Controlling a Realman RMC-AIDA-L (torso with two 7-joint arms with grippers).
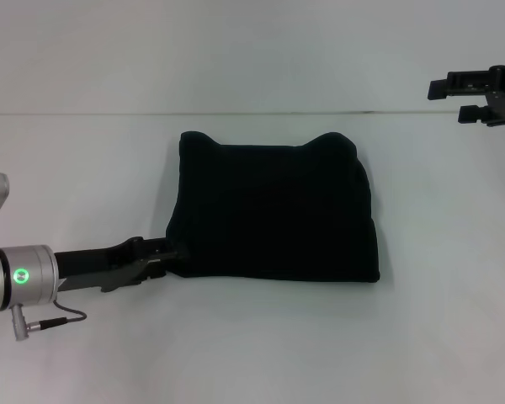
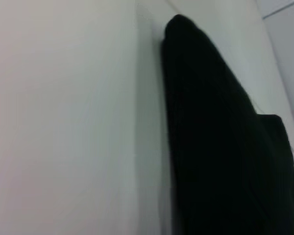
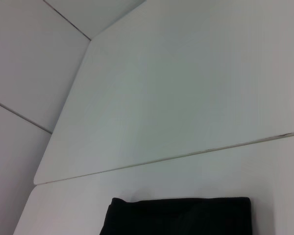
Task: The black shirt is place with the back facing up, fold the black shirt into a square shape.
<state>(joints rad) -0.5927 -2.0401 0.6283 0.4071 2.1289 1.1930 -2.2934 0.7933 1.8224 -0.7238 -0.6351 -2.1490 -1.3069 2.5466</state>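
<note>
The black shirt (image 1: 273, 210) lies folded into a rough square in the middle of the white table (image 1: 84, 168), plain side up, with two small bumps along its far edge. My left gripper (image 1: 170, 252) lies low on the table with its tip at the shirt's near-left corner. In the left wrist view the black shirt (image 2: 220, 147) fills one side, lying flat on the table. My right gripper (image 1: 454, 99) hangs open and empty in the air at the far right, well away from the cloth. The right wrist view catches only one edge of the shirt (image 3: 179, 215).
A seam in the table runs across behind the shirt, with more white table beyond. A seam between table panels (image 3: 186, 154) shows in the right wrist view. A black cable (image 1: 63, 318) hangs from my left wrist.
</note>
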